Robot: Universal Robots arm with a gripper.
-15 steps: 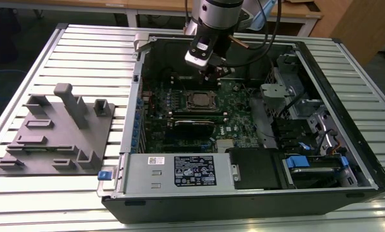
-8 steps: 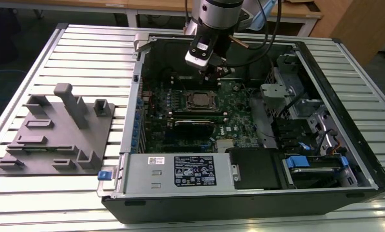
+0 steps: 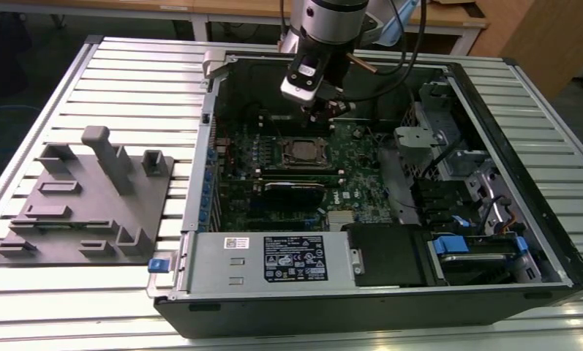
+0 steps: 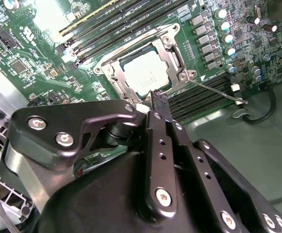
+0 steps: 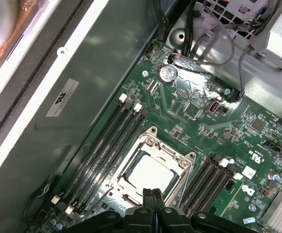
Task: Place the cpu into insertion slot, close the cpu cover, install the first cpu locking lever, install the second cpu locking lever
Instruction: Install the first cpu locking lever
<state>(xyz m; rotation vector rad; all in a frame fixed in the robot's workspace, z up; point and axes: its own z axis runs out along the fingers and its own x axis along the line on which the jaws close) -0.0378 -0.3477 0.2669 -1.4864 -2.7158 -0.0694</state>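
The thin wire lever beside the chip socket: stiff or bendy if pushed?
The lever looks like thin wire, so probably light and slightly springy. One end meets a corner of the cover, so it would likely pivot rather than slide. Its smooth, narrow shaft might slip aside.

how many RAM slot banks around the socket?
2. One bank lies between the cpu cover and the bare case panel; the other bank lies on the cover's opposite side, partly covered by the hand.

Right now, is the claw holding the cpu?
No, the cpu lies in its socket, framed by the cpu cover, beside the shut claw.
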